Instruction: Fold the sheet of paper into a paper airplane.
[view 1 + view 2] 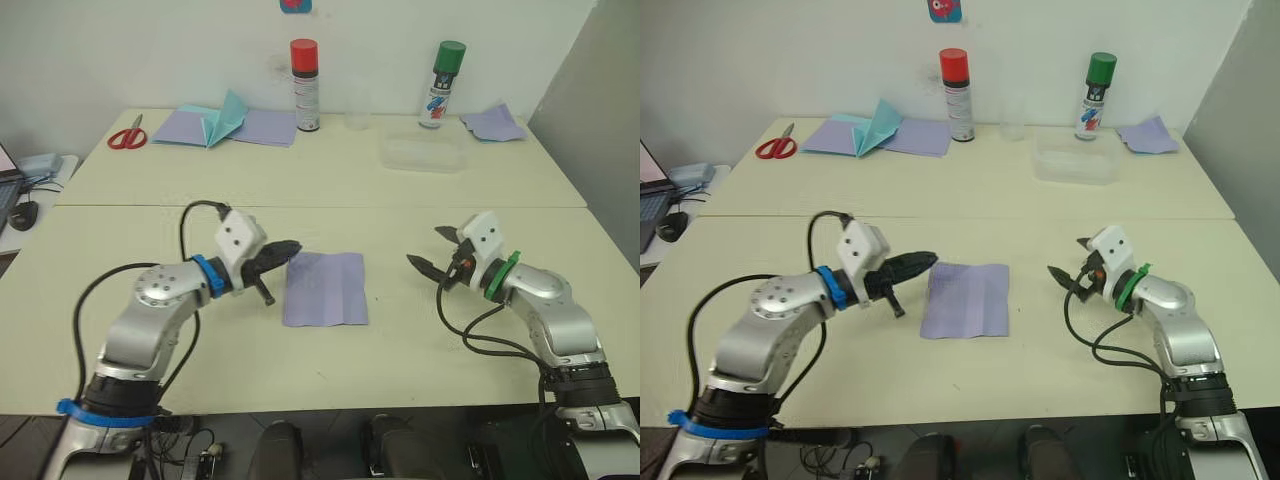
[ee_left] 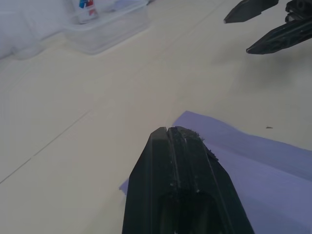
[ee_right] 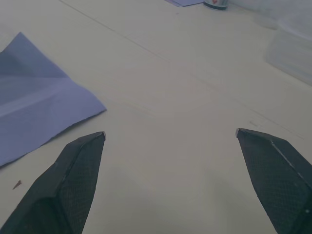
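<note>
1. Lavender sheet of paper lies flat and unfolded on the table, about mid-width, nearer the front edge than the back. Faint creases are visible on it.
2. Left gripper: forearm comes in from the front-left, elbow bent, fingers pointing toward the sheet's left edge. Fingers are pressed together, nothing between them. In the left wrist view the tip sits over the sheet's back-left corner, not touching it.
3. Right gripper: forearm comes in from the front-right, fingers pointing at the sheet's right edge. Fingers are spread wide, empty, well apart from the paper, with bare table between.
4. Back edge of the table: red scissors at the left corner, a teal folded piece on lavender sheets, a red-capped spray can, a green-capped spray can, a clear plastic box, and a rumpled lavender scrap at the right corner.
</note>
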Robot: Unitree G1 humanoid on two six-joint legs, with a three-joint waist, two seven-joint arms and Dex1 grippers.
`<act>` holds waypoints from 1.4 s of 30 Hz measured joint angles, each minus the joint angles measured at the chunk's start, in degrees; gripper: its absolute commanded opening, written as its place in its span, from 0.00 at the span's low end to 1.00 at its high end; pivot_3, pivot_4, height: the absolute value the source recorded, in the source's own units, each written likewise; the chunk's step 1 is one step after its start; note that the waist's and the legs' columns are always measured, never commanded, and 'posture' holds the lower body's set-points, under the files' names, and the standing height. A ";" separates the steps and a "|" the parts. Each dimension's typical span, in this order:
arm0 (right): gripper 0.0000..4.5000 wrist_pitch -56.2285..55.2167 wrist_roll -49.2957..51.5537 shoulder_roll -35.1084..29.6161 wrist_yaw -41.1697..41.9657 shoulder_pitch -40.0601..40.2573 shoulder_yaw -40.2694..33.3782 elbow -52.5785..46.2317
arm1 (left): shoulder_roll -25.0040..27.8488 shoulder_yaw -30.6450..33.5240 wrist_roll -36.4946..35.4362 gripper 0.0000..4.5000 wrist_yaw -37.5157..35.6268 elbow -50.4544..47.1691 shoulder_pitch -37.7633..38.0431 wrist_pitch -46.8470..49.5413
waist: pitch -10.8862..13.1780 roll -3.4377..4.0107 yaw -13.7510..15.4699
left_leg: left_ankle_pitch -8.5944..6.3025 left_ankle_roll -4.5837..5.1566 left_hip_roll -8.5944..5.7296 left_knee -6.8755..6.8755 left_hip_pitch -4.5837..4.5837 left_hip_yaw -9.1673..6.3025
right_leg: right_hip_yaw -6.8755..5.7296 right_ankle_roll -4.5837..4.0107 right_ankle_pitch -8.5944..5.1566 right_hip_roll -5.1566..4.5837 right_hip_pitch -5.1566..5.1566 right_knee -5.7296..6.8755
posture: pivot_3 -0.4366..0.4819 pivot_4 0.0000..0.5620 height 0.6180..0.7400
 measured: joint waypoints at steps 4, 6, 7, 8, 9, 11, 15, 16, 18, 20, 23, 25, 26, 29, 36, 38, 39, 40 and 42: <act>1.00 -0.15 -0.21 0.00 1.06 -0.01 1.13 0.06 | -0.76 -3.34 4.67 0.00 0.27 6.01 -0.11 -1.37 | 0.00 0.00 -0.01 | 0.00 0.00 0.00 0.01 0.00 -0.02 | -0.02 0.00 0.00 0.02 0.00 0.01 | 0.48 0.27 1.00; 1.00 -0.16 -0.35 0.17 1.35 -0.01 1.77 0.06 | -0.98 -5.19 6.56 0.00 0.14 8.25 -0.06 -1.39 | 0.00 0.00 -0.01 | 0.00 0.00 0.00 0.01 -0.01 -0.01 | -0.01 0.00 0.00 0.02 -0.01 0.01 | 0.48 0.27 1.00; 1.00 -0.16 -0.37 0.34 1.42 -0.04 2.19 0.07 | -1.25 -5.79 7.33 0.00 0.07 9.39 -0.06 -1.42 | 0.00 0.00 -0.01 | 0.00 0.00 0.00 0.01 -0.01 0.00 | 0.00 0.00 0.00 0.01 -0.01 0.00 | 0.48 0.27 1.00; 1.00 -0.16 -0.39 0.60 1.55 -0.06 2.65 0.07 | -1.51 -6.17 7.96 0.00 0.04 10.35 -0.08 -1.42 | 0.00 0.00 -0.01 | 0.00 0.00 0.01 0.01 -0.01 -0.01 | -0.01 0.00 0.00 0.01 -0.01 0.00 | 0.48 0.27 1.00; 1.00 -0.16 -0.40 0.87 1.87 -0.07 2.95 0.07 | -1.82 -6.42 8.40 0.00 0.03 11.30 -0.10 -1.41 | 0.00 0.00 0.00 | 0.00 0.00 0.00 0.00 -0.02 -0.01 | -0.01 0.00 0.00 0.01 -0.01 0.00 | 0.48 0.27 1.00; 1.00 -0.16 -0.51 0.96 2.15 -0.23 3.49 0.09 | -2.28 -6.44 8.84 0.00 0.02 12.11 -0.20 -1.35 | 0.00 0.00 0.01 | 0.00 0.00 0.01 0.00 -0.02 -0.03 | -0.03 0.00 0.00 0.01 -0.01 0.00 | 0.48 0.27 1.00; 1.00 -0.20 -1.63 1.48 2.18 -2.14 4.89 1.01 | -2.65 -6.56 9.58 0.00 -1.05 12.28 -0.36 -1.21 | 0.00 0.01 0.00 | 0.00 0.00 0.00 0.02 0.01 -0.02 | -0.02 0.00 0.00 0.01 0.01 0.02 | 0.48 0.27 1.00; 1.00 -0.28 -2.14 1.66 2.12 -2.33 5.01 1.47 | -2.90 -6.62 9.82 0.00 -1.08 12.27 -0.36 -1.26 | 0.00 0.00 0.01 | 0.00 0.00 0.00 0.02 0.02 -0.03 | -0.03 0.00 0.00 0.01 0.03 0.01 | 0.48 0.27 1.00; 1.00 -0.38 -2.52 2.21 1.99 -2.59 5.42 2.51 | -3.07 -6.85 10.14 0.00 -1.08 12.25 -0.36 -1.33 | 0.00 0.00 0.01 | 0.00 0.00 0.00 0.02 0.02 -0.04 | -0.03 0.00 0.00 0.01 0.03 0.02 | 0.48 0.27 1.00; 1.00 -0.38 -3.02 2.84 2.01 -2.76 6.08 3.15 | -3.12 -7.00 10.26 0.00 -1.12 12.24 -0.39 -1.29 | 0.00 0.01 0.01 | 0.00 0.00 -0.01 0.02 0.02 -0.04 | -0.03 0.00 0.00 0.01 0.03 0.02 | 0.48 0.27 1.00; 1.00 -0.38 -4.22 3.15 2.28 -3.65 7.43 3.88 | -3.09 -7.44 10.59 0.00 -1.88 12.23 -0.65 -1.05 | -0.01 0.02 0.01 | 0.00 0.00 -0.02 0.02 0.02 -0.03 | -0.02 0.00 0.00 -0.01 0.04 0.02 | 0.48 0.27 1.00; 1.00 -0.44 -4.61 3.14 2.35 -3.97 7.71 4.19 | -3.07 -7.52 10.70 0.00 -2.26 12.24 -0.67 -1.09 | -0.02 0.02 0.03 | 0.00 0.00 -0.02 0.02 0.03 -0.04 | -0.03 0.00 0.00 -0.01 0.06 0.01 | 0.48 0.27 1.00; 1.00 -0.60 -4.79 3.14 2.41 -4.09 7.91 4.72 | -3.07 -7.52 10.85 0.00 -2.32 12.24 -0.67 -1.15 | -0.02 0.02 0.03 | 0.00 0.00 -0.02 0.02 0.03 -0.04 | -0.03 0.00 0.00 -0.01 0.06 0.01 | 0.48 0.27 1.00; 1.00 -0.85 -5.40 3.35 2.42 -4.21 8.38 6.49 | -3.12 -7.49 11.04 0.00 -2.31 12.21 -0.65 -1.14 | -0.02 0.03 0.03 | 0.00 0.00 -0.02 0.02 0.04 -0.03 | -0.03 0.00 0.00 -0.01 0.06 0.02 | 0.48 0.27 1.00; 0.78 4.21 -1.84 6.46 2.48 -4.89 6.91 7.46 | -3.74 -7.39 11.18 0.00 -2.18 11.83 -0.21 -0.98 | -0.06 0.09 0.06 | 0.00 0.00 -0.01 0.03 0.05 -0.07 | -0.05 0.00 0.00 -0.02 0.10 0.03 | 0.48 0.27 1.00; 0.62 7.26 -0.30 7.09 2.23 -4.97 6.37 7.17 | -3.83 -7.39 11.22 0.00 -2.17 11.84 -0.21 -0.99 | -0.07 0.10 0.07 | 0.00 0.00 -0.01 0.03 0.05 -0.07 | -0.05 0.00 0.00 -0.04 0.10 0.02 | 0.48 0.27 1.00; 0.62 9.26 0.43 7.23 2.18 -4.97 6.09 6.58 | -3.84 -7.38 11.22 0.00 -2.17 11.84 -0.20 -1.01 | -0.07 0.10 0.07 | 0.00 0.00 0.00 0.03 0.05 -0.07 | -0.05 0.00 0.00 -0.05 0.10 0.02 | 0.48 0.27 1.00; 0.62 11.24 1.15 7.36 2.08 -4.97 5.74 5.85 | -3.84 -7.37 11.23 0.00 -2.17 11.84 -0.18 -1.01 | -0.07 0.11 0.07 | 0.00 0.00 0.00 0.03 0.05 -0.07 | -0.05 0.00 0.00 -0.06 0.10 0.02 | 0.48 0.27 1.00; 0.62 15.50 2.70 7.83 1.56 -4.97 5.06 4.40 | -3.83 -7.34 11.29 0.00 -2.16 11.84 -0.12 -1.08 | -0.08 0.11 0.07 | 0.00 0.00 0.00 0.03 0.05 -0.08 | -0.06 0.00 0.00 -0.06 0.10 0.02 | 0.48 0.27 1.00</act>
